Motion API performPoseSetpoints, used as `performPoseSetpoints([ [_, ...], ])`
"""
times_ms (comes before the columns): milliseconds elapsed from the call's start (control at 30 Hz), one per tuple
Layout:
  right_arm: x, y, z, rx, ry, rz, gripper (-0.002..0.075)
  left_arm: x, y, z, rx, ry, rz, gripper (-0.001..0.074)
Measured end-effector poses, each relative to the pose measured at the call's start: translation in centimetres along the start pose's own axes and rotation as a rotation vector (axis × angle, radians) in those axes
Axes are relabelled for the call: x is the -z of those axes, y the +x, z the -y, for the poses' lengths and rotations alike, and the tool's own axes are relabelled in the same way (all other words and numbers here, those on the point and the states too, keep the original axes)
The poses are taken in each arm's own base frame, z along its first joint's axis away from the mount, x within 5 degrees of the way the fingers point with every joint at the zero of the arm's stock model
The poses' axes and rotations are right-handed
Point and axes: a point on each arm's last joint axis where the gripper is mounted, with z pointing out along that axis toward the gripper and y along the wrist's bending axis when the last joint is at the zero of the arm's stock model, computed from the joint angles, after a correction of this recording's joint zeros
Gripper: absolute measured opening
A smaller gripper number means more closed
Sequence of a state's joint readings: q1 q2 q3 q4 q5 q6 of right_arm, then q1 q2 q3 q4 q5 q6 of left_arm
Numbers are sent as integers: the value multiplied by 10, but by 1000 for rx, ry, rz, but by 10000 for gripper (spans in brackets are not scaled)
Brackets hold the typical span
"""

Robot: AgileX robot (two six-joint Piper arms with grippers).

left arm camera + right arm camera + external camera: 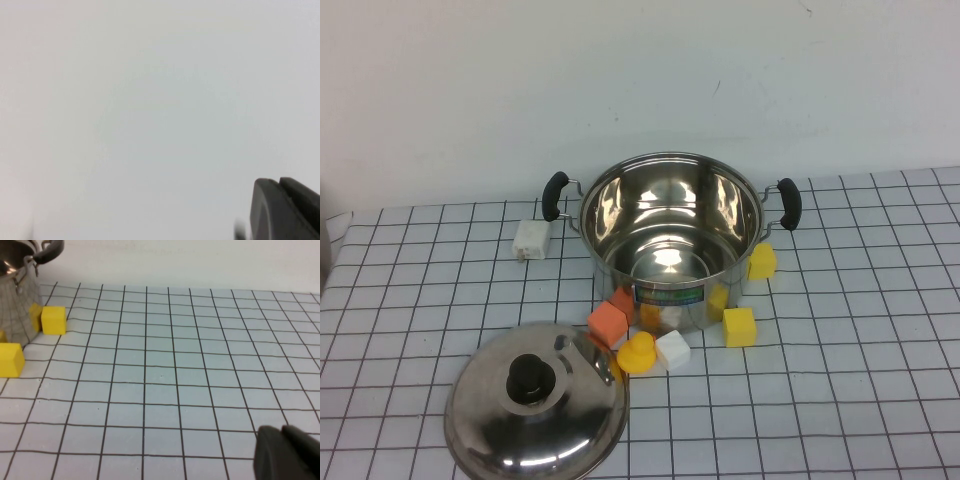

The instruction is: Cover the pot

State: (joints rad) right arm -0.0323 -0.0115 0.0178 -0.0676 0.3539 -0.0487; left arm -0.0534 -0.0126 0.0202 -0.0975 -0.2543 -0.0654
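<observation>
On the checked table (880,400), the pot (672,240) stands open at the middle, with the lid (537,400) lying knob-up well in front of it to the robot's left and a scatter of blocks (739,326) between and beside them. Neither arm shows in the high view; the left gripper (285,210) faces only a blank surface and the right gripper (287,452) hangs low over bare table right of the pot, and both claws are shut on nothing. Covering looks not yet begun: the next move calls for an arm, likely the left, to reach the lid's knob (531,379), pinch it, and carry the lid over the rim.
</observation>
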Motion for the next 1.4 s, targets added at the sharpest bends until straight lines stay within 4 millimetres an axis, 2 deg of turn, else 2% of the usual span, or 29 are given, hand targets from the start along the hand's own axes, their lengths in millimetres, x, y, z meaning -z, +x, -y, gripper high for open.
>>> performPoseSetpoints([
  [267, 0, 0, 0, 0, 0, 0, 9, 6, -32, 2, 60, 34, 355, -1],
  [433, 0, 0, 0, 0, 0, 0, 9, 8, -37, 2, 186, 61, 417, -2],
  [567, 0, 0, 0, 0, 0, 0, 9, 1, -40, 4, 236, 48, 240, -2],
  [733, 0, 0, 0, 0, 0, 0, 9, -6, -83, 14, 202, 33, 60, -1],
  [800, 0, 0, 0, 0, 0, 0, 9, -15, -102, 18, 200, 25, 7, -1],
  [900, 0, 0, 0, 0, 0, 0, 9, -35, -114, 20, 197, 7, -75, -1],
  [1033, 0, 0, 0, 0, 0, 0, 9, -70, -106, 20, 195, -24, -193, -1],
  [1233, 0, 0, 0, 0, 0, 0, 9, -119, -70, 15, 136, -57, -338, -2],
  [1400, 0, 0, 0, 0, 0, 0, 9, -135, -37, 15, 96, -2, -303, -1],
])
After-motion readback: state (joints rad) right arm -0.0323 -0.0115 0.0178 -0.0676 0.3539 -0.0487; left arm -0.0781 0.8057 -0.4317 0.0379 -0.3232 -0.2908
